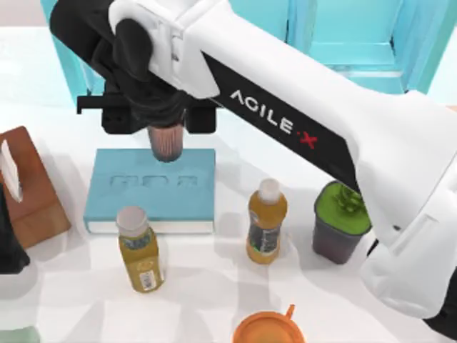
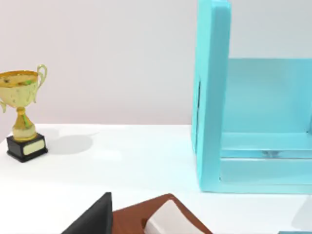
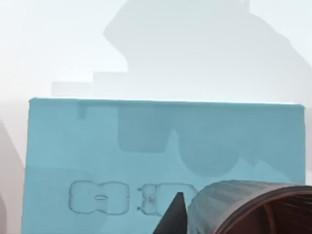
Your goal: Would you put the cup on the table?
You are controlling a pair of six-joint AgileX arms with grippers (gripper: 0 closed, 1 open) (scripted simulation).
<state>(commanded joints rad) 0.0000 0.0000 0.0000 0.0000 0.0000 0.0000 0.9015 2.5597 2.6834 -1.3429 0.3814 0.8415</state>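
The right claw is clamped on the cup, holding it upright above the far edge of the blue book. Bare bench lies just right of the book, so the right arm must shift sideways before lowering.

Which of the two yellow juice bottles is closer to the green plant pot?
The bottle with the white cap, standing right of the blue book, next to the plant pot. The other bottle stands before the book.

Bright even light; soft arm shadow on book.
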